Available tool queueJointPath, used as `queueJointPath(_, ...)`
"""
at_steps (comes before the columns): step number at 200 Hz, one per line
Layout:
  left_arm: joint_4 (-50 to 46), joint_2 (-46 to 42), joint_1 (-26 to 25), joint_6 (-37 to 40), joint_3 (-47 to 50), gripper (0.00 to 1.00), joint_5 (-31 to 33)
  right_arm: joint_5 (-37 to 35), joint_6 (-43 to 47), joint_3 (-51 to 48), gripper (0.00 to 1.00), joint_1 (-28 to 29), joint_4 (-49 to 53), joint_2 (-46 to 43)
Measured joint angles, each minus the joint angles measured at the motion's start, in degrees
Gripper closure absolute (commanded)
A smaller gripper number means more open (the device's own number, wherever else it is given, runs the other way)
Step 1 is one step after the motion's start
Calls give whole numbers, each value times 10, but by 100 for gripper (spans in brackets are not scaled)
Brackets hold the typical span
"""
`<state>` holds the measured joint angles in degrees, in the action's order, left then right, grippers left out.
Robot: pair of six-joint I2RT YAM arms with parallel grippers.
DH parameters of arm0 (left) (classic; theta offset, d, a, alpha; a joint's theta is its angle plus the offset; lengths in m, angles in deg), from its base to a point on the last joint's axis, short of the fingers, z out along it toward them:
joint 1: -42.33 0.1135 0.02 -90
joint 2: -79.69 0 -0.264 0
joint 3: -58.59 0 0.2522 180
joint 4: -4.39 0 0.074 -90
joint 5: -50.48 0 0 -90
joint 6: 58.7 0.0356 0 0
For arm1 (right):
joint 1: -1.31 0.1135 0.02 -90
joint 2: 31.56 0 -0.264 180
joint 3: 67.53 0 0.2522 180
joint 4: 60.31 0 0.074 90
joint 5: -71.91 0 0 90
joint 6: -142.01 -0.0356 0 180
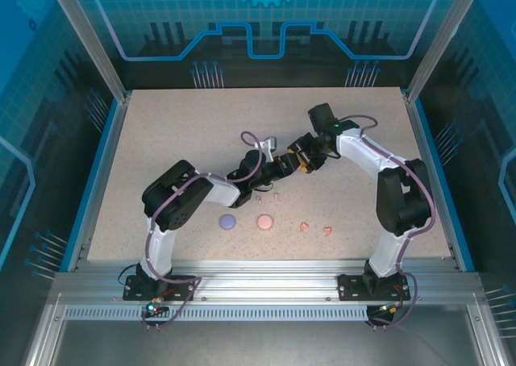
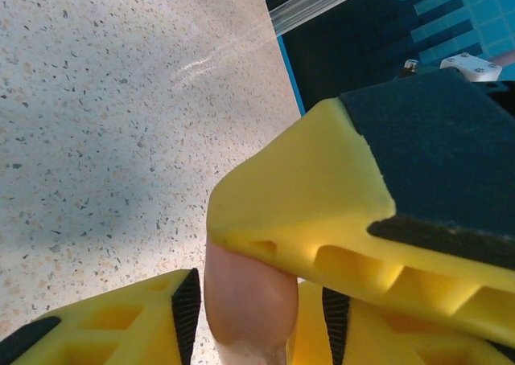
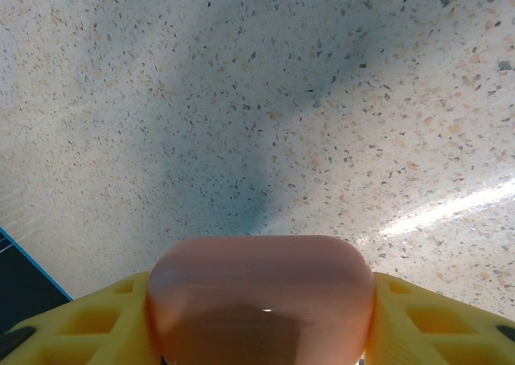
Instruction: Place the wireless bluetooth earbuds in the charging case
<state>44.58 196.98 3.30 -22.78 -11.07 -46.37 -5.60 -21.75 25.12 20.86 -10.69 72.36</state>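
**Case held between both claws, earbuds waiting on the worktop**

The right claw (image 3: 259, 321) is partly closed around a salmon-pink charging case (image 3: 257, 276), with a finger pressed to each side, above the middle of the worktop (image 1: 161, 140). The left claw (image 2: 257, 321) brackets the same case from the other end. Whether its pads truly pinch it I cannot tell.

This looks like a handover, so the next move calls for a firm grip by the left claw and then a release by the right.

Pale pink earbuds (image 1: 260, 195) lie just near of the claws. Coral earbuds (image 1: 305, 226) sit nearer and to the right, beside a pink case (image 1: 264, 221) and a purple case (image 1: 228, 221).

The held case's seam is hidden, and the buds are too small for detail.
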Motion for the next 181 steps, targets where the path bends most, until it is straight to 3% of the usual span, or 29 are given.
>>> queueJointPath(40, 5, 6, -1, -1, 0, 69, 7, 0, 0, -3, 46, 0, -4, 0)
queueJointPath(88, 9, 9, -2, -7, -2, 91, 11, -2, -1, -5, 46, -1, -10, -1)
queueJointPath(99, 9, 9, -2, -7, -2, 94, 11, -2, -3, -5, 41, -1, -10, -1)
queueJointPath(113, 11, 9, -2, -8, -2, 99, 11, -2, -7, -5, 24, -1, -11, -1)
queueJointPath(123, 13, 9, -2, -9, -2, 100, 11, 1, -5, -5, 17, -2, -12, -1)
queueJointPath(152, 7, 8, -2, -11, -2, 100, 10, 0, 5, -6, 10, -19, -15, -19)
queueJointPath(181, -37, -15, 7, -2, 6, 100, -24, -14, 47, -42, 6, -70, -26, -106)
